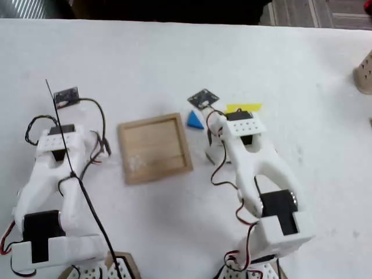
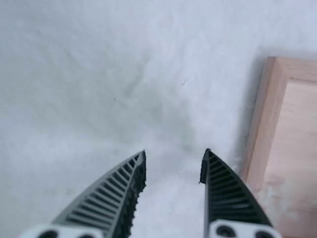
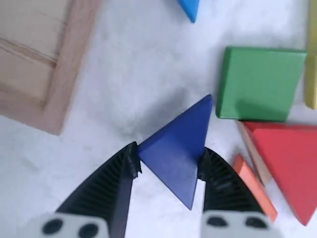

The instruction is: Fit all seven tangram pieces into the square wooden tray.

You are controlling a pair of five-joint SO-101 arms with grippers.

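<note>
We see the square wooden tray (image 1: 154,148) flat on the white table (image 1: 174,58), between the left arm (image 1: 52,174) and the right arm (image 1: 256,168).

The right gripper (image 3: 168,153) pinches a dark blue wooden triangle (image 3: 178,148), one ribbed finger on each slanted side, with one corner pointing away from the claw. This triangle is held just above the table near a corner of the tray (image 3: 44,64) but apart from it.

A green square block (image 3: 260,82) lies just beside the dark blue triangle's far tip. A red triangle (image 3: 285,158) lies next to the green block, and an orange piece (image 3: 255,186) lies along the red triangle's edge, partly behind a finger. A yellow piece (image 3: 312,54) is at the green block's far side. A small light blue triangle (image 1: 195,120) lies on the table just off the tray's corner.

The left gripper (image 2: 174,152) has its fingers spread with nothing between them. It is low over bare table, just beside the tray's outer rim (image 2: 257,124).
</note>
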